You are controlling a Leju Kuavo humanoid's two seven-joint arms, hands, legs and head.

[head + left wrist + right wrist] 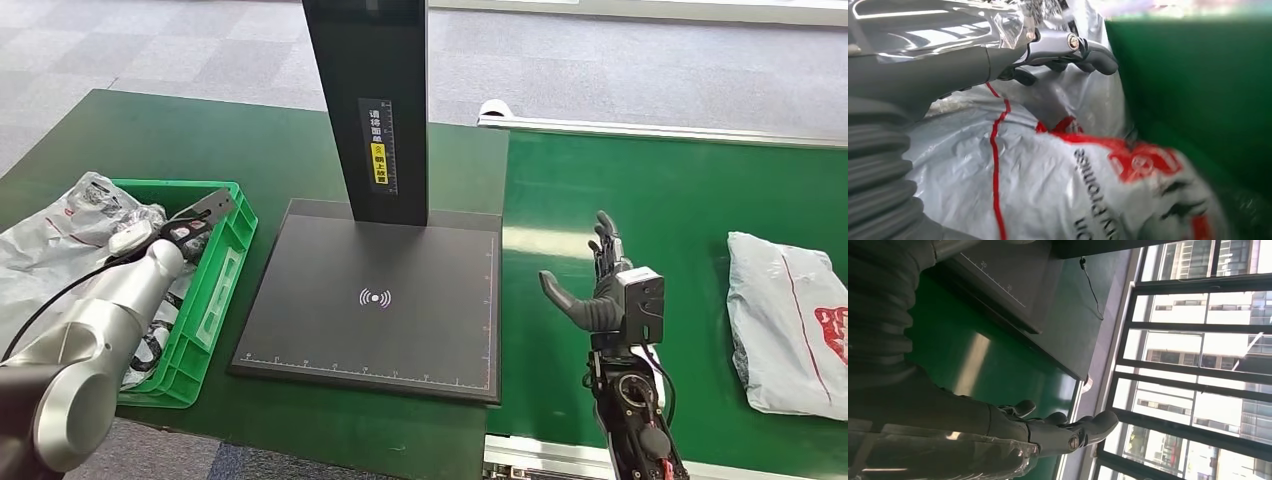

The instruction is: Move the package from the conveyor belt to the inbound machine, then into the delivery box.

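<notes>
A: Where the right hand [600,285] hovers over the conveyor belt [660,190], its fingers stand spread and it holds nothing. Left?

B: Left hand [175,235] over the green delivery box [215,290]; grip can't be told. Its wrist camera adds bagged parcels [1058,180] close below, red-printed.

A: The package [785,320]?

B: Grey, crumpled, red-marked, lying on the belt, well apart from the right hand. The inbound machine [375,300] sits between box and belt.

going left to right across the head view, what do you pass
grey packages spilling over the green delivery box → left hand over that box → black inbound machine platform → right hand above the green conveyor belt → grey package on the belt
</notes>
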